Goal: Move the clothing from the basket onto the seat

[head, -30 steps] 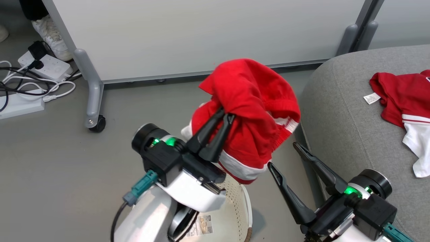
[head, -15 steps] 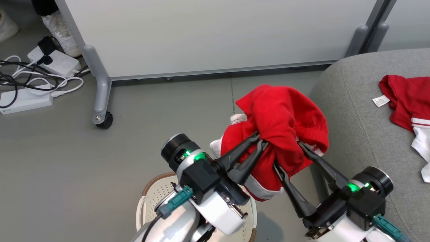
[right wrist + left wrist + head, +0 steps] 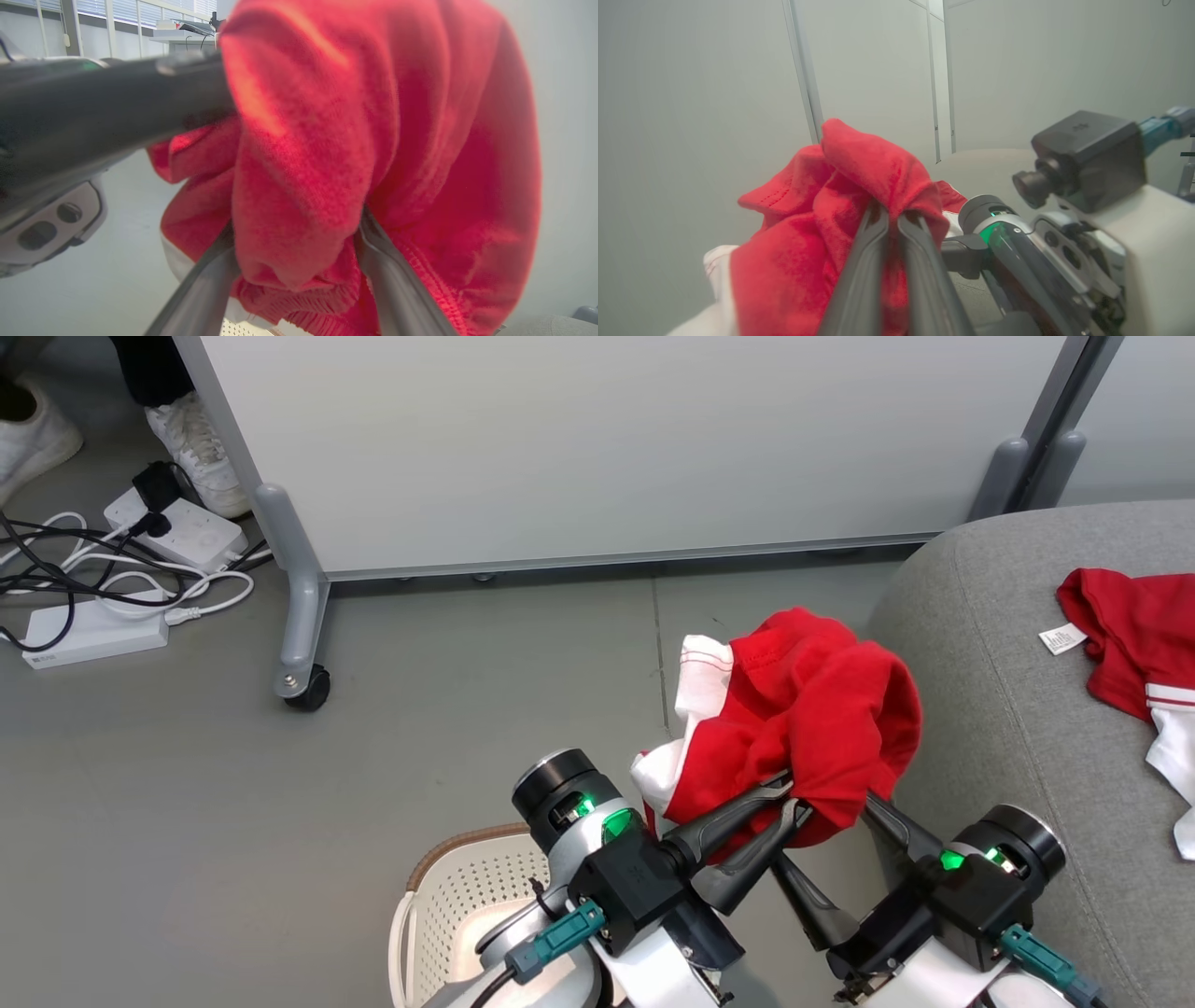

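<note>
- Left tool [image 3: 794,798]: pinched shut on a bunched fold of the clothing [image 3: 812,709]; holds the bundle clear of the floor [image 3: 233,803]. From the left wrist, fingers [image 3: 873,261] pressed together with red cloth draped over the tips.
- Right tool [image 3: 823,829]: spread wide, not clamped; fingers [image 3: 387,280] stand on either side of a hanging fold of the same clothing, cloth resting against both.
- Clothing: red, crumpled, with a white striped panel at its upper left; hangs between basket and seat, just beside the seat's rounded edge; contact with the seat cannot be told.
- Basket [image 3: 439,859]: cream, perforated, brown rim; stands on the floor at the lower edge, partly behind the left arm, below and left of the bundle.
- Seat [image 3: 1008,709]: grey upholstery, right side.
- Second garment [image 3: 1134,625]: red and white, lies on the seat at the right edge; white label tag [image 3: 1062,638] at its left.
- Surroundings: white partition [image 3: 607,448] on a castor [image 3: 306,691]; power strips [image 3: 93,633] with cables; white shoes [image 3: 196,439], upper left.
</note>
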### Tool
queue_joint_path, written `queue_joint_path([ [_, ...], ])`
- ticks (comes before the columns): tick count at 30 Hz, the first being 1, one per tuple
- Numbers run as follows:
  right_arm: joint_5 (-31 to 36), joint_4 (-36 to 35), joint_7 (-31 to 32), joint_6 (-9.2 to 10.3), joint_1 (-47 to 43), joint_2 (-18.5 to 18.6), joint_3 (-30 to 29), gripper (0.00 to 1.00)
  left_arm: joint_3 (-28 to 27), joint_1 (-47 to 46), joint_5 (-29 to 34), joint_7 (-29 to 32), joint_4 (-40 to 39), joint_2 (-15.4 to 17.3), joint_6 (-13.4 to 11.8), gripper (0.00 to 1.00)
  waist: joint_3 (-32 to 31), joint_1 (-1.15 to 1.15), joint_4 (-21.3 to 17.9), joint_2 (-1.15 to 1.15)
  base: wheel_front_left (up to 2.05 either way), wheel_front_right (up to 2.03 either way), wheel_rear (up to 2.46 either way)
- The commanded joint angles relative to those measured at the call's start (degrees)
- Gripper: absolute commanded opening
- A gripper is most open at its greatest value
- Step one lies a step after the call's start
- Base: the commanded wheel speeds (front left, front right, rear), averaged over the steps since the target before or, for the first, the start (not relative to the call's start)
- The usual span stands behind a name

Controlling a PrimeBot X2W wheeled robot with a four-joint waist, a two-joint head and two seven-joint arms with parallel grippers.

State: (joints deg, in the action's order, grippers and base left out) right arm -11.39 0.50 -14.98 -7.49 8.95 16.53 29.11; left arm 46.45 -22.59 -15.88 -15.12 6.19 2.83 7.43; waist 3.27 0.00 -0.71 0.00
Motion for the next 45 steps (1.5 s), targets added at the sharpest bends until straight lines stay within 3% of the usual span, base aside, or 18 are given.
queue_joint_path([
  [1, -0.06, 0.17, -0.28, -0.01, 0.83, 0.18, 0.26, 1.00, -0.06, -0.55, 0.33, -0.04, 0.11, 0.16, 0.06, 0.00, -0.09, 0.00, 0.12, 0.00, 0.00, 0.00, 0.00],
  [6, -0.76, 0.74, -0.28, -0.01, 0.58, -0.26, 0.98, 1.00, -0.36, 0.27, 0.13, -0.04, 0.47, 0.13, 0.06, 0.00, -0.35, 0.00, 0.39, 0.00, 0.00, 0.00, 0.00],
  [7, -0.82, 0.84, -0.28, -0.01, 0.55, -0.26, 1.22, 0.73, -0.35, 0.36, 0.08, -0.04, 0.53, 0.14, 0.07, 0.00, -0.38, 0.00, 0.45, 0.00, 0.00, 0.00, 0.00],
  [8, -1.03, 0.89, -0.29, -0.01, 0.58, -0.30, 1.37, 0.13, -0.35, 0.42, 0.04, -0.04, 0.56, 0.13, 0.07, 0.00, -0.39, 0.00, 0.48, 0.00, 0.00, 0.00, 0.00],
  [9, -1.42, 0.86, -0.29, -0.01, 0.60, -0.38, 1.66, 0.00, -0.33, 0.50, 0.04, -0.04, 0.60, 0.13, 0.07, 0.00, -0.42, 0.00, 0.51, 0.00, 0.00, 0.00, 0.00],
  [28, -2.57, -1.02, -0.29, -0.01, -0.24, -2.44, -3.80, 0.00, -4.37, 1.03, 1.70, -0.02, 2.27, 0.27, 0.07, 0.00, 0.96, 0.00, 0.03, 0.00, 0.00, 0.00, 0.00],
  [39, -3.93, -1.14, -0.29, -0.01, -0.22, -3.69, -4.85, 0.00, -3.04, 1.62, 1.88, -0.02, 5.94, 0.39, 0.07, 0.00, 1.27, 0.00, -0.37, 0.00, 0.00, 0.00, 0.00],
  [42, -3.37, -0.83, -0.29, -0.01, -0.38, -3.91, -5.77, 0.00, -3.96, 1.75, 2.23, -0.02, 6.26, 0.36, 0.07, 0.42, 1.19, 0.00, -0.47, 0.00, 0.00, 0.00, 0.00],
  [44, -3.24, -0.61, -0.29, -0.01, -0.53, -4.09, -6.30, 0.00, -4.82, 2.29, 2.38, -0.02, 5.87, 0.33, 0.07, 0.98, 1.16, 0.00, -0.55, 0.00, 0.00, 0.00, 0.00],
  [45, -2.91, -0.55, -0.29, -0.01, -0.57, -4.08, -6.78, 0.00, -5.23, 2.72, 2.31, -0.02, 5.92, 0.35, 0.07, 1.00, 1.11, 0.00, -0.62, 0.00, 0.00, 0.00, 0.00],
])
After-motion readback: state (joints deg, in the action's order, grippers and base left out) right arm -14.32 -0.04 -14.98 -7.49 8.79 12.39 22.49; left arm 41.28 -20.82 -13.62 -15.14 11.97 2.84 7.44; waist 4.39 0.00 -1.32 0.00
